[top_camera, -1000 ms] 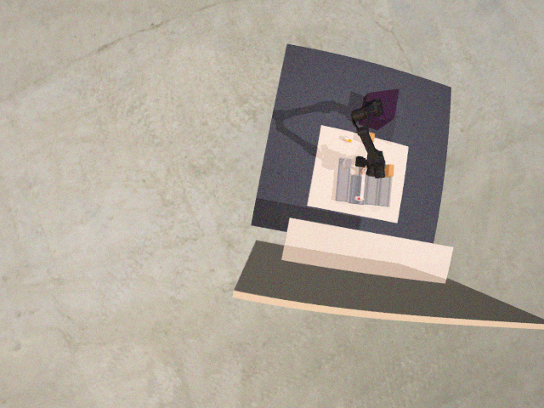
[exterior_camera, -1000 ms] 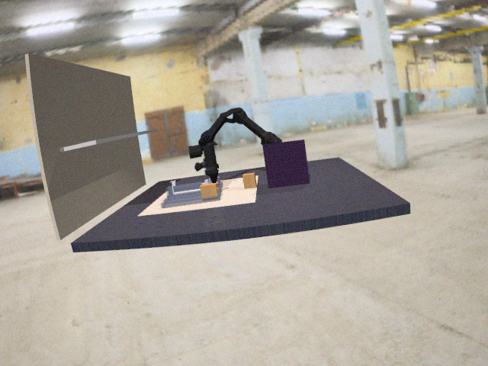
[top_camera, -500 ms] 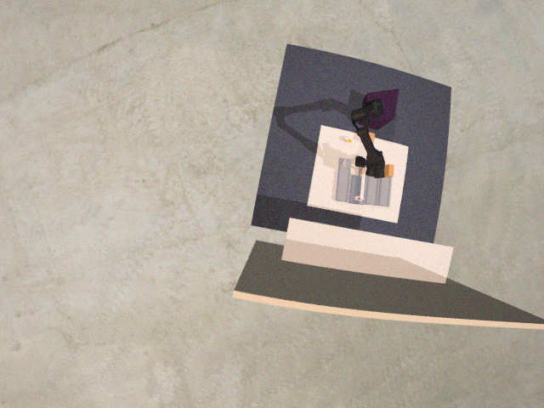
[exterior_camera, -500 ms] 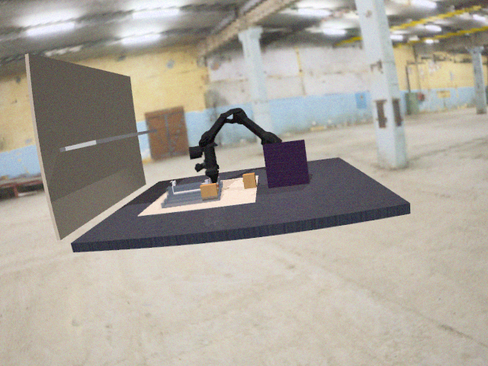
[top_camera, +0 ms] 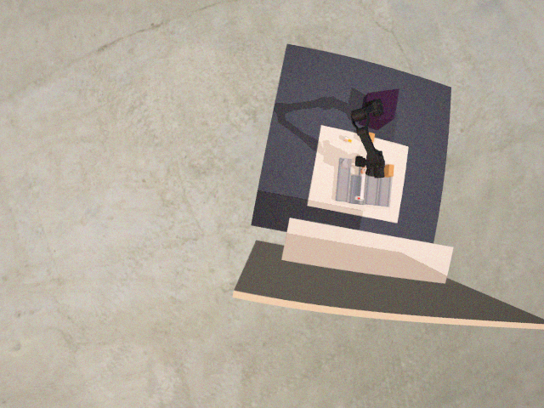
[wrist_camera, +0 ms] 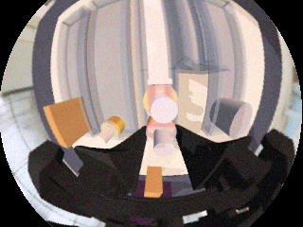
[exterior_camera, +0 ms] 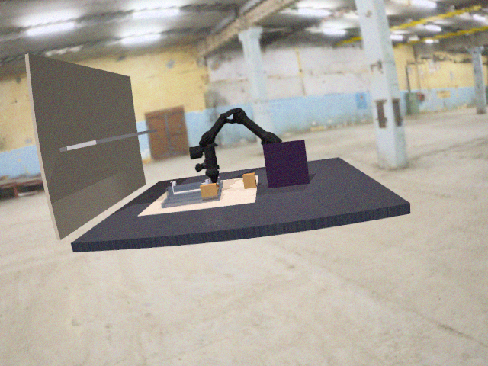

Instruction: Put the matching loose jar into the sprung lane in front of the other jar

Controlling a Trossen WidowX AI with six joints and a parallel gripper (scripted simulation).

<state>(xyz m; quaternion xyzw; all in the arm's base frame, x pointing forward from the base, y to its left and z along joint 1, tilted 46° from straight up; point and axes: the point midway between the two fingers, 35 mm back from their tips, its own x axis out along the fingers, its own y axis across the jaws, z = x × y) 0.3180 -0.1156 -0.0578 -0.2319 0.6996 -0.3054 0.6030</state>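
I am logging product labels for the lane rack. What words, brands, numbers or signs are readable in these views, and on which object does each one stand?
No text is readable in any view.
The jar held in the gripper: no label can be made out.
The lying orange-lidded jar and the grey jar: plain, nothing legible.
The orange blocks: blank faces.
The large board: only a pale bar, no letters.
Blurred patches on the far wall: unreadable.

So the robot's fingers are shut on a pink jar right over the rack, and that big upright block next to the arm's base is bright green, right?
Nearly. The fingers of the gripper are shut on the pink jar over the grey rack, but the big upright block beside the arm's base is dark purple, not green. The exterior view shows this most plainly.
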